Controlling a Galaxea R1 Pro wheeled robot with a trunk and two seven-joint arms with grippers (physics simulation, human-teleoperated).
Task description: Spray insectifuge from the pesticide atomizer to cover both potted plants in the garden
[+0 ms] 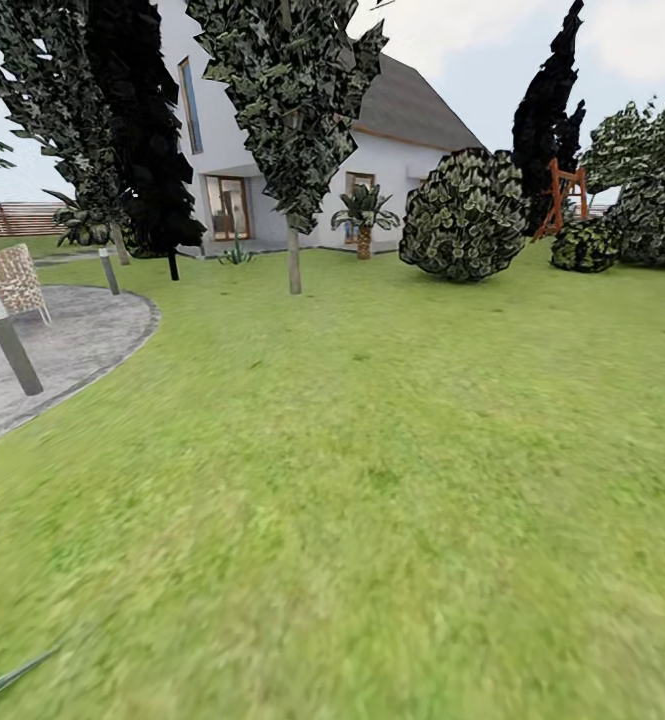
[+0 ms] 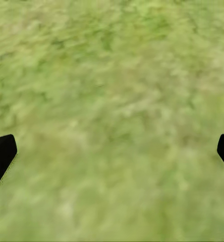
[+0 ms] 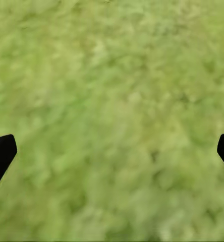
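- Where the head view looks out, the garden is a wide lawn (image 1: 372, 480) running up to a white house (image 1: 402, 150) with a grey roof.
- At the view's left edge lies the curved rim of a round grey patio (image 1: 82, 340), its border touching the grass.
- On the patio stands a wicker chair (image 1: 12, 280); two short dark posts (image 1: 10, 345) rise there too, one near the chair and one farther back by the patio's far edge.
- Tall dark trees (image 1: 292, 110) stand between the lawn and the house, their trunks upright.
- A small palm (image 1: 364, 215) grows just in front of the house wall, and a low spiky clump (image 1: 236, 255) sits near the door.
- Round bushes (image 1: 467, 215) fill the right side, with an orange-red frame (image 1: 562, 195) behind them.
- A brown fence (image 1: 12, 217) runs along the far left.
- Left gripper (image 2: 112, 151): in the left wrist view its two dark fingertips (image 2: 1, 156) sit at opposite edges, spread wide, with blurred grass between them and nothing held.
- Right gripper (image 3: 112, 151): in the right wrist view its fingertips (image 3: 1, 154) are likewise far apart over grass, holding nothing.
- No writing or label can be read anywhere.
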